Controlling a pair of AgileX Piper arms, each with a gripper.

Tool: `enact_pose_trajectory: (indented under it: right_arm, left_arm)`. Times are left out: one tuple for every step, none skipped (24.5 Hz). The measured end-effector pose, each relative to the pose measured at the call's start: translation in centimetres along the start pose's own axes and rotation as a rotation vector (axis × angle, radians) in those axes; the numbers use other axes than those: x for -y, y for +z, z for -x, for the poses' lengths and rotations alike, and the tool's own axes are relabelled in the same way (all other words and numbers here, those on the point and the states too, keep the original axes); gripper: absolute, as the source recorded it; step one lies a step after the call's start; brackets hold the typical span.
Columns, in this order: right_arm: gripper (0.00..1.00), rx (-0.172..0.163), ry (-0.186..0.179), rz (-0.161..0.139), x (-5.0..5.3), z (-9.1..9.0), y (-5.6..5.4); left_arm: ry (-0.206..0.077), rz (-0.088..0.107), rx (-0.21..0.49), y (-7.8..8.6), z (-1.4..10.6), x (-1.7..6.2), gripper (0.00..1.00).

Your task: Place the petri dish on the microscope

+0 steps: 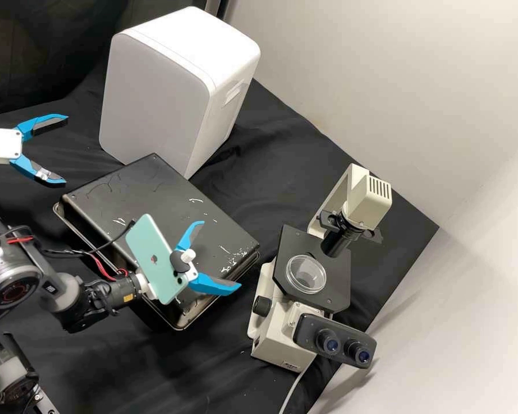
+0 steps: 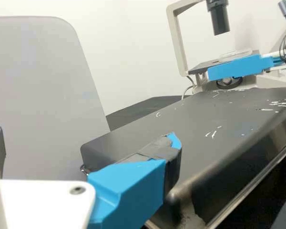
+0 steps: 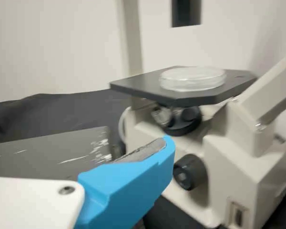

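Two sets of jaws are hanging over the black cloth-covered counter (image 1: 282, 144), and neither is holding anything. The left jaws are showing near the counter's left edge, their two bright blue fingers (image 1: 40, 123) spreading wide apart. The arm behind them is being cut off by the frame. The right jaws are hovering over the near right corner of a dark, scratched metal tray (image 1: 155, 201), which is lying bottom up in the middle of the counter. Their blue fingers (image 1: 213, 284) are also gaping wide and pointing towards the microscope. A mint-green flat slab (image 1: 155, 259) on that wrist is covering the base of the right jaws and part of the tray behind it.

The clear round plastic petri dish (image 1: 305, 273) is resting on the black stage plate (image 1: 342, 282) of the cream-white microscope (image 1: 273, 336), directly under its dark lens tube (image 1: 336, 238). The microscope is standing near the counter's right edge, just beside the tray; whether the two are touching is hard to tell. The right jaws are staying short of the stage, apart from the dish.

In the right wrist view one finger (image 3: 133, 181) is jutting towards the stage while its partner is falling outside the frame. In the left wrist view most of the dish is showing above the right arm's finger (image 2: 236, 69). Whether the dish is carrying a lid or any contents cannot be made out.

A tall white rounded plastic box (image 1: 172, 80) is standing by the counter's far edge, close behind the tray's far corner, its contact with the tray being hidden.
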Motion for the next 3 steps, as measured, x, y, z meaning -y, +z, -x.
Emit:
enact_pose_trajectory:
  right_arm:
    - [1.00,-0.005,-0.011,-0.006,0.18,0.32,-0.07]
    - [1.00,-0.012,-0.028,-0.013,0.48,0.71,-0.16]
    - [1.00,-0.018,-0.043,-0.012,0.72,1.04,-0.22]
  left_arm:
    - [0.000,0.000,0.000,0.00,0.00,0.00,1.00]
    - [0.000,0.000,0.000,0.00,0.00,0.00,1.00]
    - [0.000,0.000,0.000,0.00,0.00,0.00,1.00]
